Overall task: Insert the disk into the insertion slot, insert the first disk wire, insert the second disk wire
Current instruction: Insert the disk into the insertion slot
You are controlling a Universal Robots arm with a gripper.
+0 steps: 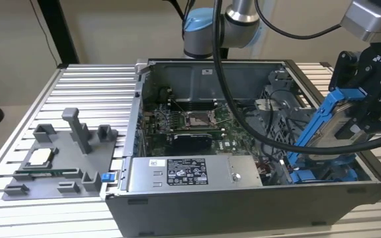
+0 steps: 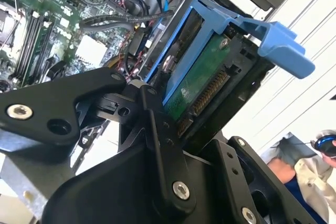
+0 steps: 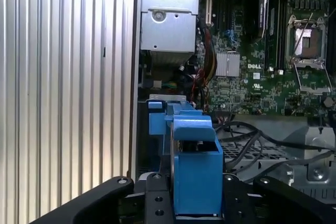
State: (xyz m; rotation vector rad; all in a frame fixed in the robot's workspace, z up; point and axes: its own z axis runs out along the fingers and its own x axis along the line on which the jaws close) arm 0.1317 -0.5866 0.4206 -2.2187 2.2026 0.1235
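gripper (image 1: 357,116) jaws closed on tilted disk (image 1: 316,130) | above open computer case (image 1: 243,203), corner at exterior view's right | ribbed metal tabletop (image 1: 91,84) | beige wall (image 1: 111,29) behind

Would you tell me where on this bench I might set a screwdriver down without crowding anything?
The ribbed table is bare behind the grey fixture tray, up to the case wall, and along the front edge. Inside the case, cables and the tool holding the disk crowd it.
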